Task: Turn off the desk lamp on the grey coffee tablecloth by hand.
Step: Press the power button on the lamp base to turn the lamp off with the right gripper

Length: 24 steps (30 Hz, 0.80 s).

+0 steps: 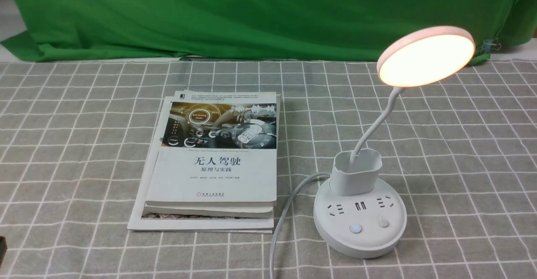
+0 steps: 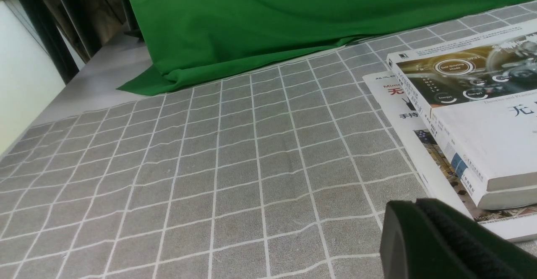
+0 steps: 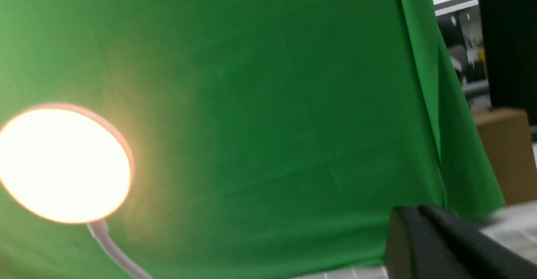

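The left gripper (image 2: 417,205) shows in its wrist view as two black fingers pressed together with nothing between them, hanging over the grey coffee tablecloth (image 2: 209,165) just beside a stack of books (image 2: 482,115). The right gripper (image 3: 419,209) also has its fingers pressed together on nothing. It is raised and faces the green backdrop (image 3: 272,102), with the lit head of the desk lamp (image 3: 63,165) well apart from it. In the front view neither gripper is clearly seen. There the desk lamp (image 1: 356,174) stands on the grey coffee tablecloth (image 1: 461,153) at about 4 o'clock from the middle of the scene, with the books (image 1: 214,161) at its 9 o'clock. From the cup-shaped holder its thin neck bends up towards 1 o'clock to the glowing disc head. Two round buttons sit at the base's 6 o'clock side; the left button (image 1: 355,228) shows a bluish glow, the right button (image 1: 383,222) is plain. The white cord (image 1: 281,224) leaves the base at about 11 o'clock and runs off towards 6 o'clock. The green backdrop (image 1: 251,14) hangs along 12 o'clock.
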### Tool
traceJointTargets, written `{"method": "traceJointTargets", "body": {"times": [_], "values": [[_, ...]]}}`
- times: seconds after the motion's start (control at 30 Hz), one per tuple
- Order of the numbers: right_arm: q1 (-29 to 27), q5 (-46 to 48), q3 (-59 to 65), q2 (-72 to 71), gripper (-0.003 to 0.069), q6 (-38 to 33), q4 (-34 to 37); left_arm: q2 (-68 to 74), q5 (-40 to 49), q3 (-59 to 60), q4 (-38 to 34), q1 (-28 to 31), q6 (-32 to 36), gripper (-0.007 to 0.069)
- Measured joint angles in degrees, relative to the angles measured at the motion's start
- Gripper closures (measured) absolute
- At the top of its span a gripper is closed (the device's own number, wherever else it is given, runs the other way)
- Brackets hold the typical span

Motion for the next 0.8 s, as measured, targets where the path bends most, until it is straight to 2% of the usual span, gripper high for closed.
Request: {"method": "traceJointTargets", "body": {"times": [0.27, 0.57, 0.67, 0.8], "values": [[0.00, 7.10, -3.44, 4.58, 0.0617, 1.82, -0.07, 0.00, 0.00, 0.00, 0.00, 0.00, 0.10, 0.0624], [0.00, 22.53, -17.64, 23.59, 0.0617, 1.73, -0.07, 0.00, 0.00, 0.00, 0.00, 0.00, 0.04, 0.0624], [0.00, 28.90, -21.40, 33.14, 0.0617, -0.54, -0.07, 0.00, 0.00, 0.00, 0.00, 0.00, 0.04, 0.0624], [0.00, 29.34, -21.95, 41.68, 0.0617, -2.90, 0.10, 0.00, 0.00, 0.00, 0.00, 0.00, 0.04, 0.0624]]}}
